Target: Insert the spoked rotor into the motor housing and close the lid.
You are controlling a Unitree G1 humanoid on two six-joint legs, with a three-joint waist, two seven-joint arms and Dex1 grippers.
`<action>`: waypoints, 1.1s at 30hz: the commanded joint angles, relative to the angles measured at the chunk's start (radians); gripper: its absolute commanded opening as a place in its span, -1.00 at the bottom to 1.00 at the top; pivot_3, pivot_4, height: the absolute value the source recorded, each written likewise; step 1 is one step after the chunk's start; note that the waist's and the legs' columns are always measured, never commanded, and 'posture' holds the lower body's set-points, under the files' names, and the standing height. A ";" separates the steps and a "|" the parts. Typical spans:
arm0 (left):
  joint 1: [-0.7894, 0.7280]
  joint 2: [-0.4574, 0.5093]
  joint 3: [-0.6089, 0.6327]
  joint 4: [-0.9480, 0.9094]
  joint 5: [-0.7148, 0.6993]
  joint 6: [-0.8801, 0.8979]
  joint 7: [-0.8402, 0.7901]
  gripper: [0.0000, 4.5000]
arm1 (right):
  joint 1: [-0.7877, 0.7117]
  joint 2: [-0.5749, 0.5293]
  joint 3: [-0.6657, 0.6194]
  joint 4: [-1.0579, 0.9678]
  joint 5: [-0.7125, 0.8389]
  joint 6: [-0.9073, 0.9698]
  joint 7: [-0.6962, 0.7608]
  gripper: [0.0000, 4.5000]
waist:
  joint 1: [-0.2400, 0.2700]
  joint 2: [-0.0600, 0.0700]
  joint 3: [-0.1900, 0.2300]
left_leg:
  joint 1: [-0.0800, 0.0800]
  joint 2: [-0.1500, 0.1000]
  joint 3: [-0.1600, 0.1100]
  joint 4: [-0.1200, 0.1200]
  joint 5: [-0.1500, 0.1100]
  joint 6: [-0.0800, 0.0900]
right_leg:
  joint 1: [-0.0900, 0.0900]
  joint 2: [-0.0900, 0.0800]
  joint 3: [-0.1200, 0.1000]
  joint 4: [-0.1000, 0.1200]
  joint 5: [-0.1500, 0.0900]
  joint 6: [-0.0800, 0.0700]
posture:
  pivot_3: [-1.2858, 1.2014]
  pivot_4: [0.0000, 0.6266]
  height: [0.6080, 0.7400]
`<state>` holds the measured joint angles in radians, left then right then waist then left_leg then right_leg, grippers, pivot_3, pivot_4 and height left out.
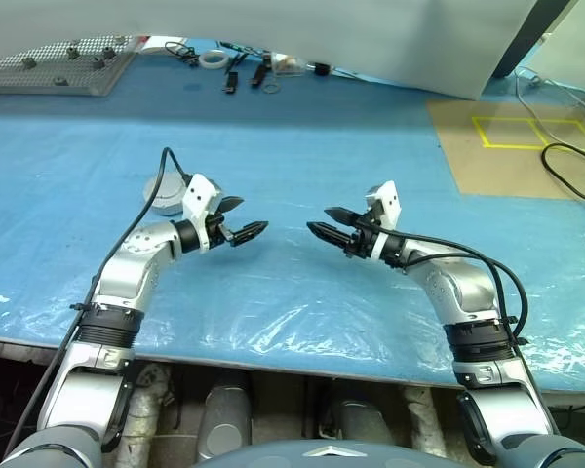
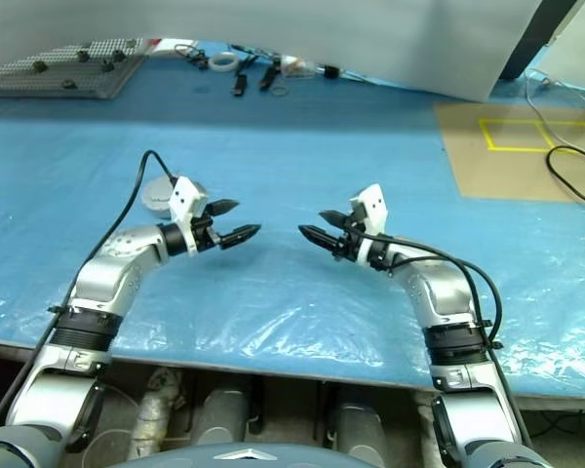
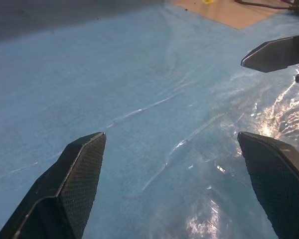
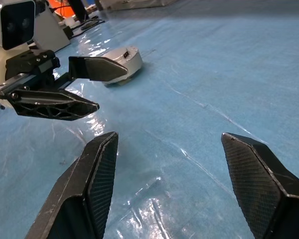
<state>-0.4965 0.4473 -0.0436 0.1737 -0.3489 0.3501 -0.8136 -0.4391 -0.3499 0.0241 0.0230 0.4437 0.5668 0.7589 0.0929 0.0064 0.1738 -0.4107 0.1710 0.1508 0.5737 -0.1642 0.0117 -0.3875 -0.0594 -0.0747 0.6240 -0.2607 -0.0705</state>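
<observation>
Blue plastic-covered counter [image 1: 302, 175]: both claws hover empty, spread, tips facing. The round silver motor housing [image 4: 123, 64], seemingly lidded, sits just behind the left claw [image 1: 236, 222], farther from the right claw [image 1: 333, 226]; left is nearer.

Bare blue sheet [image 1: 302, 175] fills mid-frame; only the closed round motor [image 1: 164, 192] (left of centre) blocks.

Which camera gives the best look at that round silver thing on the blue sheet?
The right wrist view: the disc lies on the blue sheet beyond the left gripper, its top and side showing. In both eye views it is partly hidden behind the left gripper's white mount and cable.
</observation>
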 commanded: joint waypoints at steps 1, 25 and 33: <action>0.009 0.001 0.031 -0.023 0.000 -0.036 -0.001 0.99 | -0.001 0.003 0.012 -0.045 -0.008 -0.019 -0.002 0.53 | 0.000 0.000 0.000 | 0.000 0.000 0.000 0.000 0.000 0.000 | 0.000 0.000 0.000 0.000 0.000 0.000 | 0.03 -0.52 1.00; 0.048 0.007 0.079 -0.065 -0.014 -0.018 0.026 0.99 | -0.042 0.029 0.057 -0.017 -0.037 -0.023 0.017 0.53 | 0.000 0.000 0.000 | 0.000 0.000 0.000 0.000 0.000 0.000 | 0.000 0.000 0.000 0.000 0.000 0.000 | 0.03 -0.52 1.00; 0.061 0.021 0.080 -0.101 -0.008 -0.004 0.032 0.99 | -0.051 0.054 0.074 0.009 -0.048 -0.036 0.025 0.53 | 0.000 0.000 0.000 | 0.000 0.000 0.000 0.000 0.000 0.000 | 0.000 0.000 0.000 0.000 0.000 0.000 | 0.03 -0.52 1.00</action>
<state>-0.4300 0.4561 0.0111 0.1106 -0.3534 0.3494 -0.7841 -0.4749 -0.3019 0.0953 0.0470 0.3917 0.5528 0.7725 0.0927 0.0065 0.1737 -0.4107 0.1712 0.1508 0.5739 -0.1642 0.0122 -0.3875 -0.0594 -0.0748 0.6243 -0.2609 -0.0710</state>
